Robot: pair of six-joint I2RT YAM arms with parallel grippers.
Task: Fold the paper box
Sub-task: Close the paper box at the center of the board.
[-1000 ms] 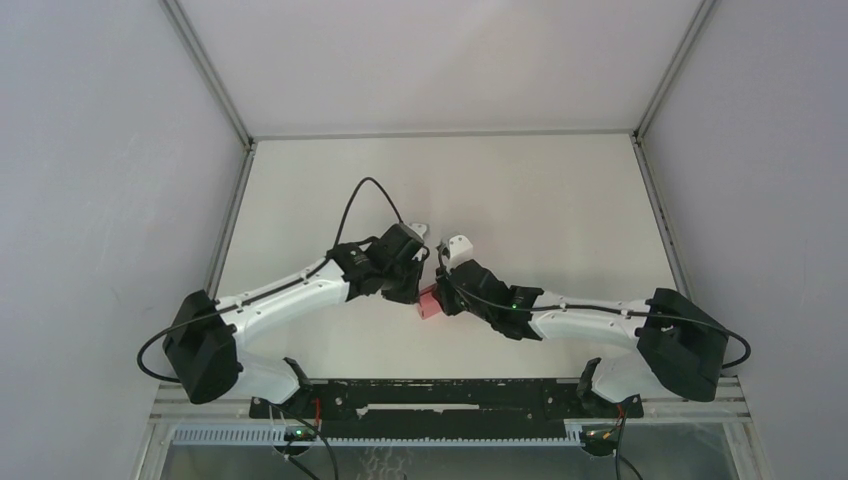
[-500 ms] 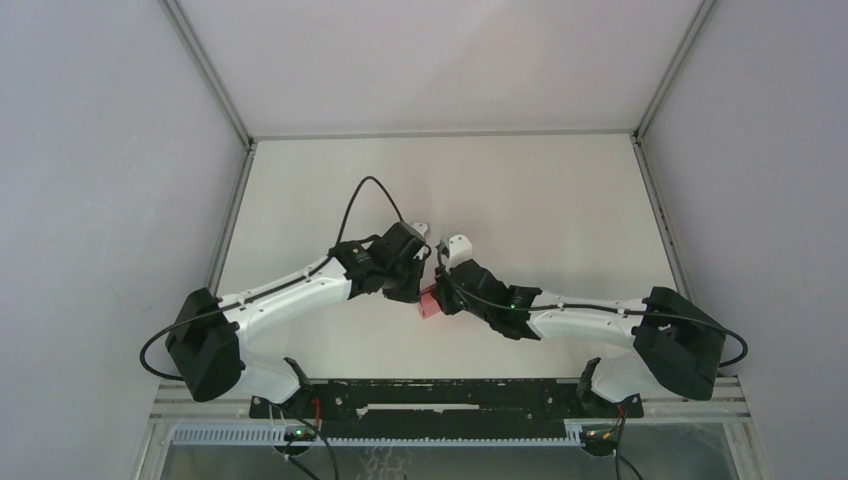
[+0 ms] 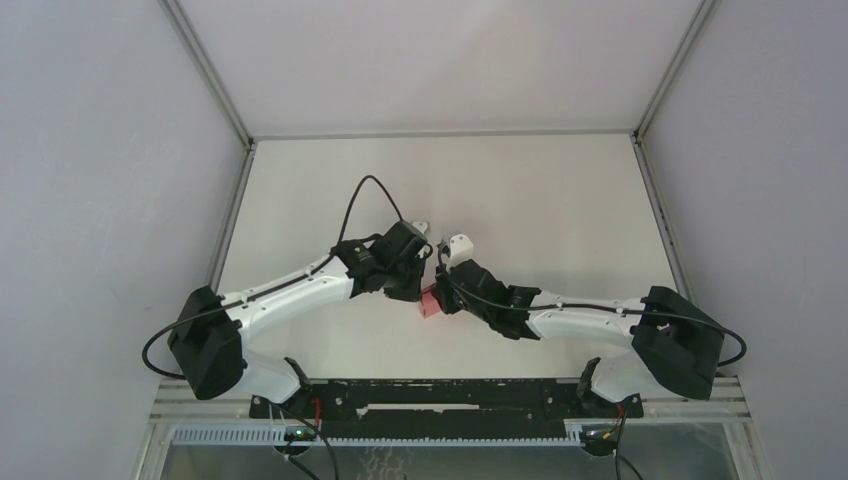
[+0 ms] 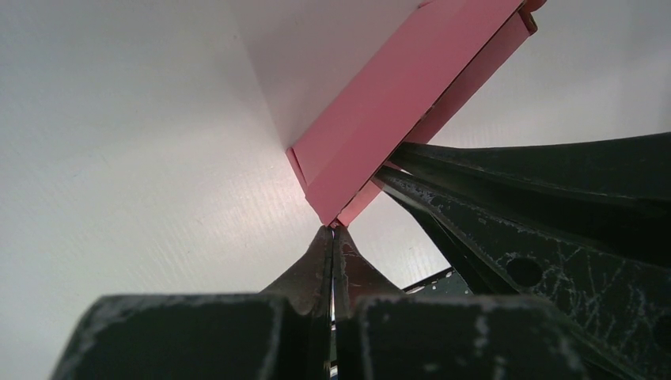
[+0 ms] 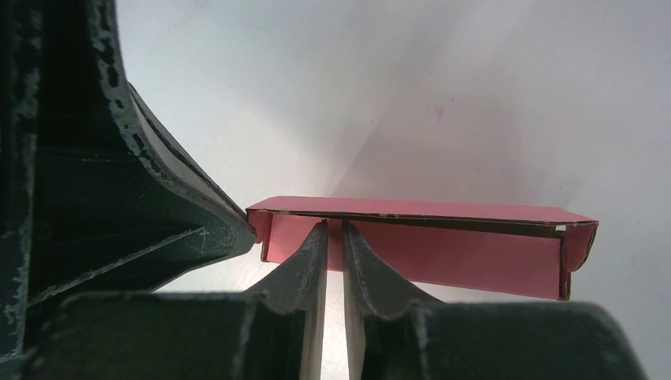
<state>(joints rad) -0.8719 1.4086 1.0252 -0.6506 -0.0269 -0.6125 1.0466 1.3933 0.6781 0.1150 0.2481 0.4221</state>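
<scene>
In the top view, the paper box is a small pink shape at mid-table, wedged between the left gripper and the right gripper.

In the left wrist view it is a matte pink, long, shallow folded trough. Its long axis rises from a near corner towards upper right. The left claw's fingers are pressed together, their tips touching that corner.

In the right wrist view, the box lies crosswise with its open side facing the camera. The right claw's fingers leave only a slit, apparently pinching its wall.
</scene>
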